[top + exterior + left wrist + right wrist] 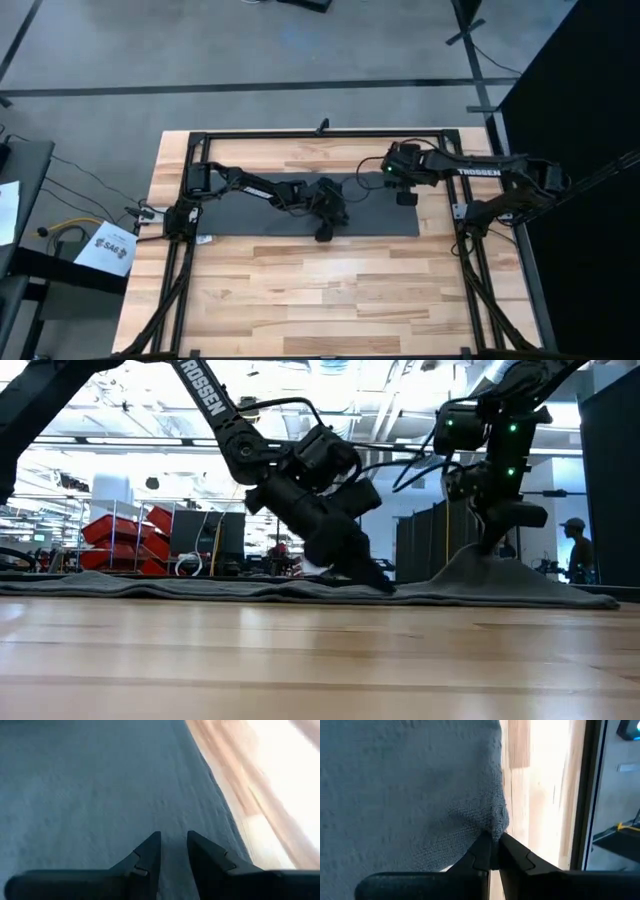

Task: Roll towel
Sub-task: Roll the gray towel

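towel (250,218) flat along bench's (300,290) far half. right gripper (494,840) pinching towel edge, lifting small peak near right end. left gripper (174,851) narrow, tips on cloth, holding nothing. risk: thin pinch slips, fold collapses, roll starts crooked.

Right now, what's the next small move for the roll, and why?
Probably carry the right gripper along the towel toward the left arm to start the roll. It is shut on the towel's edge, already lifted into a small peak in the low view. The left gripper rests low on the flat cloth mid-towel, slightly parted, holding nothing.
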Motion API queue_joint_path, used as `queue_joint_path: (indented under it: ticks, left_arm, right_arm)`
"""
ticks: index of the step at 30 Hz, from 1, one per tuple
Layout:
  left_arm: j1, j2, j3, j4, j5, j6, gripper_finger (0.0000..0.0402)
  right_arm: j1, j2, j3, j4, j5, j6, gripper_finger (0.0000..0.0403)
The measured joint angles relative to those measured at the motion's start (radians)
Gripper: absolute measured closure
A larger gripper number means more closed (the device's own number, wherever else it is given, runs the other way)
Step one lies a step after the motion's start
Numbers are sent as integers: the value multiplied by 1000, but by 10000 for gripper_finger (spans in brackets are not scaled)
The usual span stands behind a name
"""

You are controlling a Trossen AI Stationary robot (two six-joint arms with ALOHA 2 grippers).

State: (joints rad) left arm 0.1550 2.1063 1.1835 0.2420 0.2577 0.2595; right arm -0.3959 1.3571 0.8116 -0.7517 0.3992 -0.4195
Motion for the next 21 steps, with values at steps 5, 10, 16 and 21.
queue_joint_path:
  ticks: [5,10,16,21]
  left_arm:
    - [-20,44,29,51,-8,-47,320]
    - [-33,107,76,84,-50,-80,320]
    - [-13,164,92,112,-39,-83,320]
    - [34,164,90,98,-36,-77,320]
  right_arm:
    - [83,6,-1,-2,61,3,394]
    - [157,2,-12,-17,139,35,394]
    - [255,-23,-15,-70,207,97,394]
    - [333,-29,-15,-106,210,198,394]
